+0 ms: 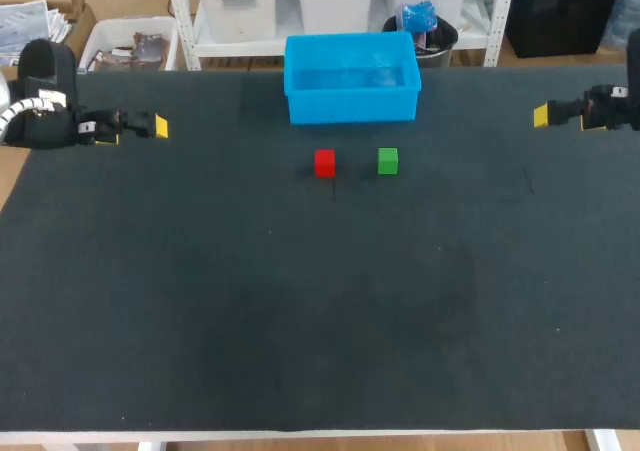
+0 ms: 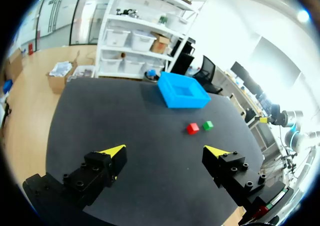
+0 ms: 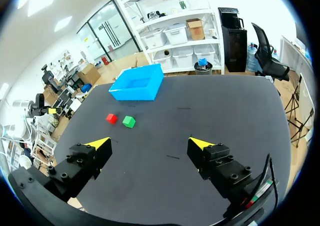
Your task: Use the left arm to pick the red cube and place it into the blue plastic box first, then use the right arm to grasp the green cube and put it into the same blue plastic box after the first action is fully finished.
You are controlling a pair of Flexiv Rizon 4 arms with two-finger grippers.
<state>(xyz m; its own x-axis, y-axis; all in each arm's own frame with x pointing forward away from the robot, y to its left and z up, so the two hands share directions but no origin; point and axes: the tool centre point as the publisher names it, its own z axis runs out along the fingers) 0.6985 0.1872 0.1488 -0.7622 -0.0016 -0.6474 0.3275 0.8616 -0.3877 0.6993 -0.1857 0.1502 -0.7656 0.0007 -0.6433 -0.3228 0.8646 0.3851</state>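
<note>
The red cube (image 2: 192,129) lies well ahead of the spread, empty left gripper (image 2: 166,150).

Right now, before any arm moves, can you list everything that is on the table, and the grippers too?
table: one, black, under everything.
box: one, blue, open top, at the far middle of the table, nothing seen in it.
red cube: one, red, on the table just before the box, apart from it.
green cube: one, green, beside the red cube on its right, with a gap between them.
left gripper: one, black with yellow tips, open, over the table's far left side, holding nothing.
right gripper: one, black with yellow tips, open, at the far right side, holding nothing.
</note>
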